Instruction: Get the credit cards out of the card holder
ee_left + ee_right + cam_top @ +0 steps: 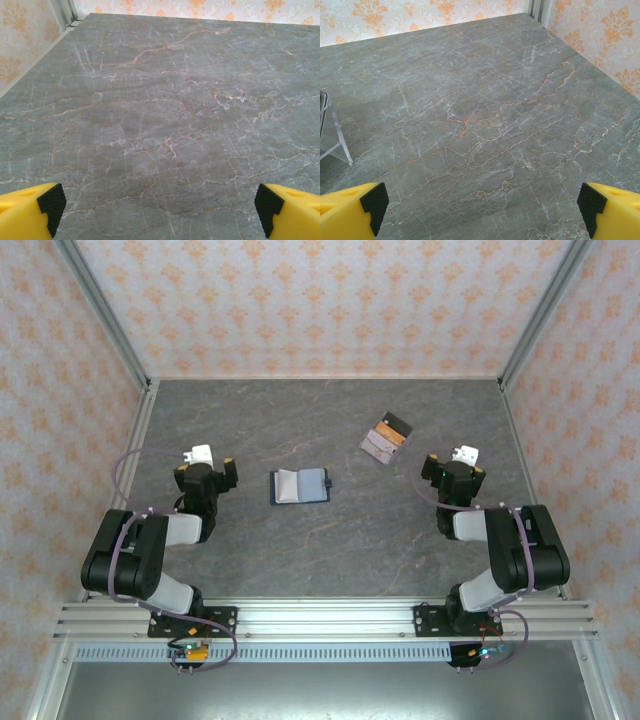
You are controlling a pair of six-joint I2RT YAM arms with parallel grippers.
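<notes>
The left arm [140,555] and right arm [515,550] are black with pale grey sections, each on a black base plate [195,620]. A thin purple cable [117,478] loops along each. The left end effector [208,465] and right end effector [456,465] have yellow fingers [22,217], black pads [52,206] and a white block [200,453].

Marbled table [250,420]: open card holder [299,485], credit cards [386,440].

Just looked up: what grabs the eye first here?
The open card holder lies in the middle of the table, grey lining up. A clear tiered rack of credit cards sits beyond it to the right, apart. The left gripper and right gripper flank it, open and empty.
</notes>
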